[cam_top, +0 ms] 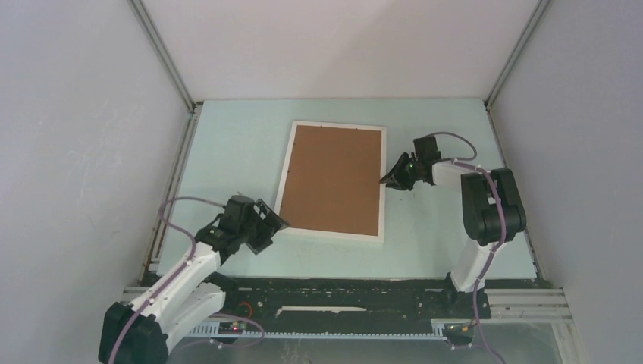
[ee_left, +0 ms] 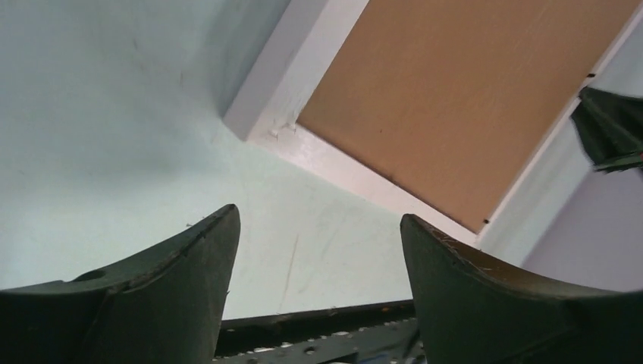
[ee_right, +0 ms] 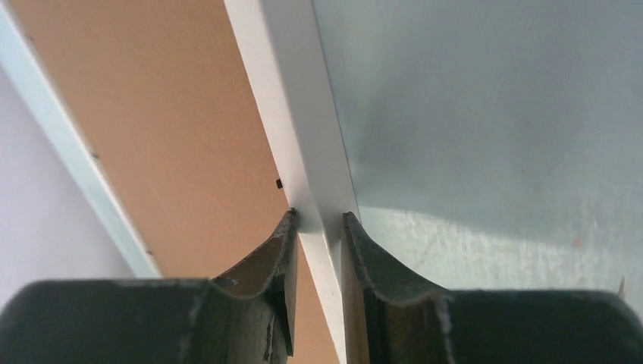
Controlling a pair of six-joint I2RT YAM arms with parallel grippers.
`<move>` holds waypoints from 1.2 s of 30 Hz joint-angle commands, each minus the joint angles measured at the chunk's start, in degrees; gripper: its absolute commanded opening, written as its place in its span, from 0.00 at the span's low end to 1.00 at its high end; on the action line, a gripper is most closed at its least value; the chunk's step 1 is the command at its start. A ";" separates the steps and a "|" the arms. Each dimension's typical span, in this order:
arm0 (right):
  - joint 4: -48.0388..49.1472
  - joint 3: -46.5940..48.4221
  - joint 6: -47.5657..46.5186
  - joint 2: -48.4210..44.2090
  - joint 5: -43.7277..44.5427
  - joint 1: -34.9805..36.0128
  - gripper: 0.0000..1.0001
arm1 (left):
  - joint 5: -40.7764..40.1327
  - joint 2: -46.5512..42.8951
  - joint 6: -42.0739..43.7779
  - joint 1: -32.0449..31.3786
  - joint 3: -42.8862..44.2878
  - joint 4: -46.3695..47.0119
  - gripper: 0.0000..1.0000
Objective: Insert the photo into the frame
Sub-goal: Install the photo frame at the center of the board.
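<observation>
You are viewing the frame (cam_top: 334,232) lying mid-picture, a brown board (cam_top: 337,178) filling it. The right gripper (ee_right: 318,220) is pinching its right rim. The left gripper (ee_left: 318,218), lower left, is gaping empty. The photo is showing nowhere, so it is probably sitting underneath.

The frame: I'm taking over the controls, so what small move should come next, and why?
Probably open the right fingers and release the rim. The frame lies flat with the brown backing board in it, those fingers pinch its right rim, and the left gripper stands open beside a corner, touching nothing.
</observation>
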 commanded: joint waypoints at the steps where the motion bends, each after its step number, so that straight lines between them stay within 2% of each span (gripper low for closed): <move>1: 16.79 -11.63 19.48 -6.49 4.04 0.15 0.00 | -0.65 -2.84 -18.85 -3.44 -4.69 10.42 0.87; 5: 21.39 -16.78 24.04 -7.94 5.17 1.63 0.00 | 1.18 4.37 -19.06 -4.30 -4.65 20.67 0.90; 8: 25.07 -20.73 27.00 -9.39 4.64 2.97 0.00 | 1.20 11.78 -16.35 -4.34 -1.37 24.20 0.84; 12: 23.86 -22.67 26.23 -11.45 5.34 5.43 0.00 | -0.35 19.28 -13.52 -4.28 2.29 23.22 0.75; 17: 18.94 -22.94 19.42 -15.91 5.51 7.98 0.00 | -2.52 21.86 -9.97 -3.02 3.33 23.11 0.73; 20: 14.31 -21.98 13.18 -19.06 5.32 8.32 0.01 | -1.16 22.18 -7.02 -1.89 3.47 23.30 0.65; 21: 11.41 -20.80 10.68 -19.72 5.45 8.14 0.04 | 0.23 22.73 -5.39 -1.81 3.69 23.55 0.63; 22: 8.67 -19.03 7.51 -20.30 5.48 7.95 0.19 | 2.03 23.31 -3.77 -1.86 3.84 23.84 0.62; 25: 0.88 -12.62 -2.12 -18.15 3.64 7.67 0.55 | 3.79 24.99 -1.61 -1.41 2.91 23.80 0.62; 26: -2.00 -9.61 -4.88 -16.06 2.43 7.29 0.61 | 4.13 25.06 -2.22 -1.03 1.73 24.51 0.60; 29: -11.82 -1.07 -9.82 -9.23 3.79 6.72 0.66 | 5.04 24.09 -4.95 -0.48 -2.34 29.53 0.58; 31: -16.02 2.88 -10.21 -6.66 8.13 7.69 0.66 | 5.08 23.68 -5.69 -0.52 -2.98 31.04 0.58; 36: -19.59 5.66 -7.70 -4.33 16.70 10.41 0.59 | 4.50 23.10 -5.26 -0.47 -1.93 31.06 0.58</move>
